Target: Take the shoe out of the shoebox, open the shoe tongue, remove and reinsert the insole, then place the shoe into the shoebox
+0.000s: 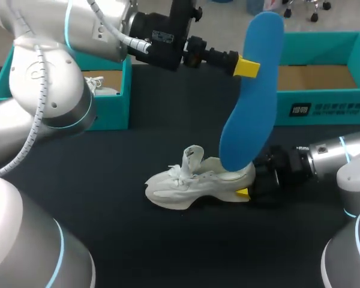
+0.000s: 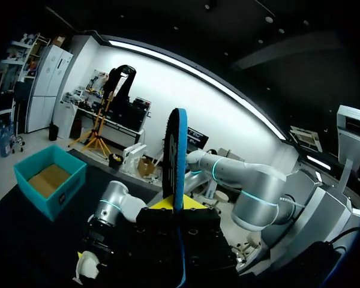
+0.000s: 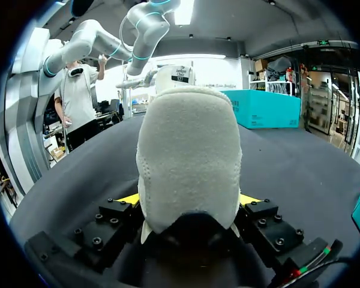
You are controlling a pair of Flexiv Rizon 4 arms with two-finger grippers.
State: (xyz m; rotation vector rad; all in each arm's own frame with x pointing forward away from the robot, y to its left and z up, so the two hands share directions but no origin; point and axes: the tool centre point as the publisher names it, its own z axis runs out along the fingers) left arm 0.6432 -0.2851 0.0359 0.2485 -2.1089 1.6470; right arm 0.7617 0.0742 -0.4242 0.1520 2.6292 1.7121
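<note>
A white sneaker (image 1: 189, 180) lies on the black table (image 1: 108, 168), its tongue pulled up and its toe pointing left. My right gripper (image 1: 246, 182) is shut on the heel; in the right wrist view the heel (image 3: 189, 156) fills the gap between the yellow fingertips (image 3: 129, 198). A blue insole (image 1: 255, 96) stands nearly upright over the heel, its lower end at the shoe's opening. My left gripper (image 1: 247, 67) is shut on the insole's upper part. The left wrist view shows the insole (image 2: 179, 150) edge-on between that gripper's (image 2: 177, 204) tips.
A teal shoebox (image 1: 324, 111) stands open at the back right, showing a brown cardboard floor. A second teal box (image 1: 111, 102) at the back left holds something white. My left arm spans the table's back left.
</note>
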